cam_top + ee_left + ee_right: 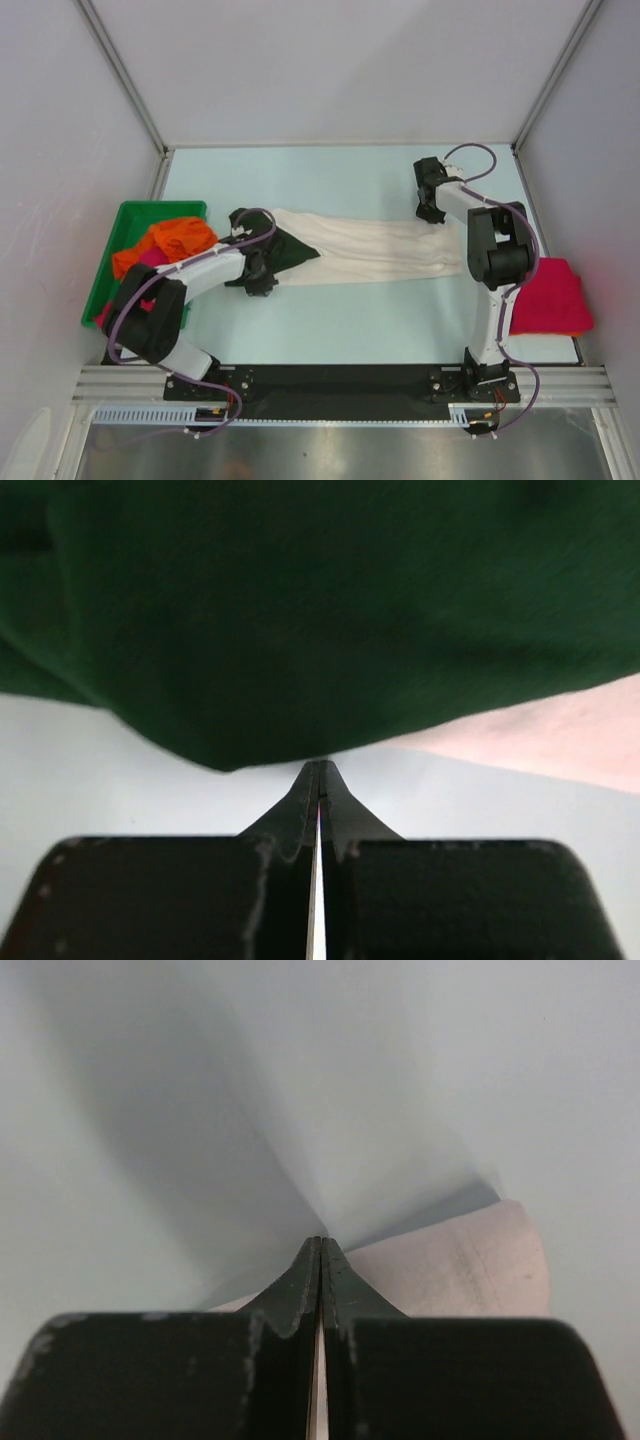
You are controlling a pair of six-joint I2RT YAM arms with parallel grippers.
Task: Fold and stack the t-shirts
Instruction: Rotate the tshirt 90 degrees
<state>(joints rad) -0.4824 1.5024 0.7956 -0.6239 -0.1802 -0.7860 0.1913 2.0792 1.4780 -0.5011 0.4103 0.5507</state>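
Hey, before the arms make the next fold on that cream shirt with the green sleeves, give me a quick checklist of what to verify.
1. Left gripper shut on the cream t-shirt, at its dark sleeve: ok.
2. Right gripper shut on its cream end: ok.
3. Shirt stretched between both grippers: ok.
4. Shirt smooth: not ok, bunched into a narrow band.
5. Folded crimson t-shirt sits at the right edge: ok.
6. Left arm clear of the green bin and orange t-shirt: cannot tell.
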